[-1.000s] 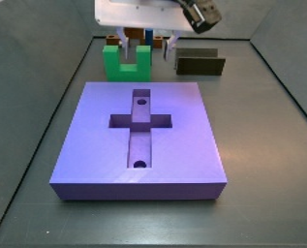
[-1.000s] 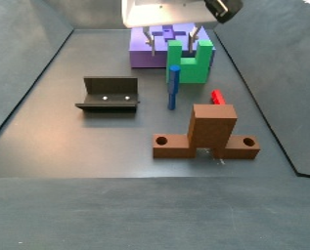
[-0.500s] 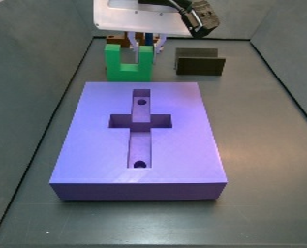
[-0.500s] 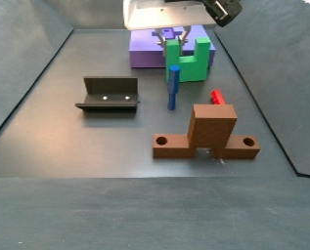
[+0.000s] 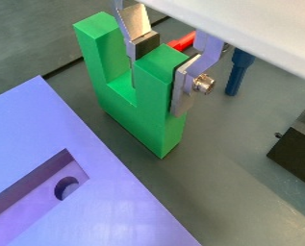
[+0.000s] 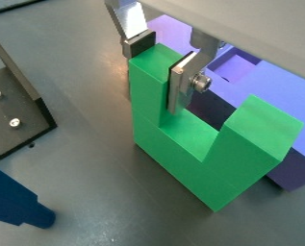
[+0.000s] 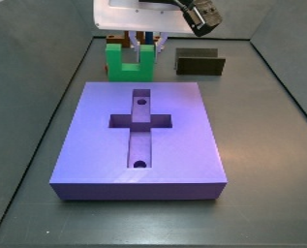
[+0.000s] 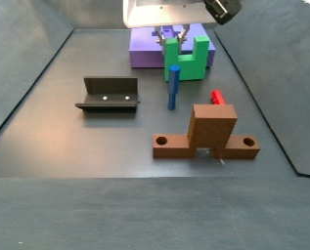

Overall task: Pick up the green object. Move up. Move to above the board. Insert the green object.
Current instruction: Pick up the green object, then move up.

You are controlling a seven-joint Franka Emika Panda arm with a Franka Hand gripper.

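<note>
The green object (image 5: 141, 106), a bright green U-shaped block, stands on the floor just beyond the far end of the board (image 7: 168, 145), the large purple slab with a cross-shaped recess. It also shows in the side views (image 7: 123, 66) (image 8: 190, 66) and in a wrist view (image 6: 206, 154). My gripper (image 5: 164, 69) is down over one prong, one finger inside the U's slot and one on the prong's outer face. Both pads press the prong, also seen in a wrist view (image 6: 159, 69). The white gripper body is above the prong tops in a side view (image 7: 142, 46).
A dark olive U-shaped block (image 7: 199, 64) lies to the right of the green one. The fixture (image 8: 109, 95) stands on the floor. A blue stick (image 8: 173, 90) stands close beside the green block. A red stick (image 8: 217, 99) and a brown block (image 8: 209, 132) are nearby.
The gripper was already down over the green block's prong a second ago, and since then the fingers have closed on it. The block has shifted slightly.
</note>
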